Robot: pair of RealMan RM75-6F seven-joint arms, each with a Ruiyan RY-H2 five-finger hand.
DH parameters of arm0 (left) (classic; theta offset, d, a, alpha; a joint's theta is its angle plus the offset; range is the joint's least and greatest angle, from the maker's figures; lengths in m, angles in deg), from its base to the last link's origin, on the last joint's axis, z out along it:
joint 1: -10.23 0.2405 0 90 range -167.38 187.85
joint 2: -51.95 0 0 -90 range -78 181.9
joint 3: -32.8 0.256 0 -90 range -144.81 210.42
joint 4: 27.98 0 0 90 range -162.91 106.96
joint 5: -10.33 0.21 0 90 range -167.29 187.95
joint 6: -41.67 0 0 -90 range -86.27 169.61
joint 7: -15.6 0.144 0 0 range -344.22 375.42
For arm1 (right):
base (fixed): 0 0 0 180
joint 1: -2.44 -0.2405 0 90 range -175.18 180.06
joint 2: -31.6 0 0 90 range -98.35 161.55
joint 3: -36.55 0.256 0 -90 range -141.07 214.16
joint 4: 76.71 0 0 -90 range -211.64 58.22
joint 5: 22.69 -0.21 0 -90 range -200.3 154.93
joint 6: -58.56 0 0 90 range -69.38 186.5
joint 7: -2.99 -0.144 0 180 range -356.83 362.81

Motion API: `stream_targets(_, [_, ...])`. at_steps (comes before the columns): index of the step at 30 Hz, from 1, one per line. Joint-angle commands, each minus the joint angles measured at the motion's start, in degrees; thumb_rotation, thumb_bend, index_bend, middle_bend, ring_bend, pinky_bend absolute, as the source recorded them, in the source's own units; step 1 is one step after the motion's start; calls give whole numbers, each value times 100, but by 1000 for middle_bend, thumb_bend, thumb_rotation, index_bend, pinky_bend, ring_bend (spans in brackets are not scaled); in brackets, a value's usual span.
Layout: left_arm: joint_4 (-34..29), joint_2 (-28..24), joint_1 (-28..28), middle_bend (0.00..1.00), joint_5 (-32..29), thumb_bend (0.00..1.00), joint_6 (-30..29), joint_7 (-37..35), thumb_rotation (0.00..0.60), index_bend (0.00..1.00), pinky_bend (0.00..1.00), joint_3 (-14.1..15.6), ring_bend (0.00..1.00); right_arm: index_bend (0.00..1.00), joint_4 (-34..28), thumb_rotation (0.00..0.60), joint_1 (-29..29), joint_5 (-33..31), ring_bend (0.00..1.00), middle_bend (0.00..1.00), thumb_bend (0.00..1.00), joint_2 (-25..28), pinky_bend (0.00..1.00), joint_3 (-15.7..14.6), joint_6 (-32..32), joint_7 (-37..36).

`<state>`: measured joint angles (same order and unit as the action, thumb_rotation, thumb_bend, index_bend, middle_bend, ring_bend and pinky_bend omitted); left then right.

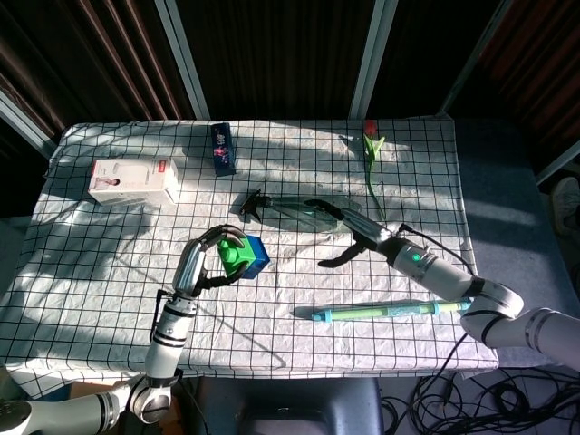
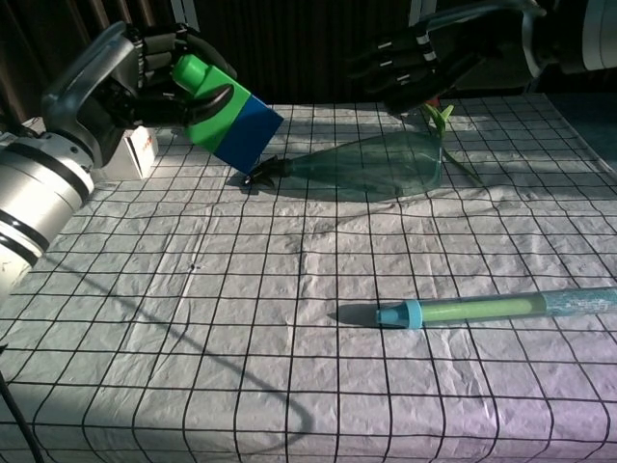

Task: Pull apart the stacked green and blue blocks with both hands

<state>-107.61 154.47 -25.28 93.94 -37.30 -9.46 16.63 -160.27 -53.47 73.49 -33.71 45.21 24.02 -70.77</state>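
Left hand (image 1: 210,258) raised, clenched; right hand (image 1: 349,237) spread, mid-air.

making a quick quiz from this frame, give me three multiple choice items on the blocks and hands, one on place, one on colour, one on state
1. Where are the stacked blocks?
A. lying on the cloth beside the syringe
B. held up off the table in the left hand
C. on top of the white box

2. Which block do the left hand's fingers wrap?
A. the green one
B. the blue one
C. a red one

3. What is the right hand doing?
A. gripping the blue block
B. holding the bottle
C. holding nothing, fingers apart

Answers:
1 B: the left hand holds the stacked blocks raised above the table.
2 A: its fingers close on the green block, the blue block sticking out free.
3 C: the right hand hangs above the bottle, apart from the blocks.
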Motion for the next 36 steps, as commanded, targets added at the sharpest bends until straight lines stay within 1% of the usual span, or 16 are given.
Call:
stream_targets(1, [1,17,-34,825,-34,671,53,-51,600,745,688,-33,656,0,-291,600,-487,40,0,0,0,282,0,-54,468,-60])
stream_targets(4, [-32,43,-55,825,-34,671,61,-60,600,745,688,-46,656,0,-395,600,-688,-298,0,0,0,316,0,63,723,140])
stream_targets(7, [-67,73,-76,826,43,671,38,-3,600,745,688,-6,656,0,-445,600,-758,-659,0,0,0,273,0,173,803,448])
stream_targets(12, [-118,132,-112,825,88,671,41,103,600,745,688,23,656,0,-423,600,-722,-1279,0,3,0,-8,0,297,756,922])
stream_targets(15, [-138,151,-122,826,101,671,28,137,600,745,688,21,656,0,-401,600,-707,-1495,0,33,0,-186,0,327,737,1131])
stream_targets(27, [-176,121,-167,826,118,670,53,114,600,745,687,-15,655,2,-424,600,-783,-1719,0,56,0,-517,0,447,958,1388])
stream_targets(28, [-186,112,-172,826,125,670,51,113,600,745,687,-22,656,14,-406,600,-785,-1735,0,74,0,-556,0,459,961,1402])
stream_targets(30, [-213,110,-169,826,163,670,44,145,600,745,687,22,655,85,-345,600,-782,-1781,32,131,5,-643,0,482,943,1474])
stream_targets(32, [-207,139,-154,826,216,670,-22,230,600,746,687,58,656,213,-317,600,-770,-1811,123,215,31,-702,0,495,916,1553])
stream_targets(36, [-194,169,-160,825,264,670,-53,279,600,745,687,89,656,351,-272,600,-717,-1954,226,307,87,-843,12,572,800,1692])
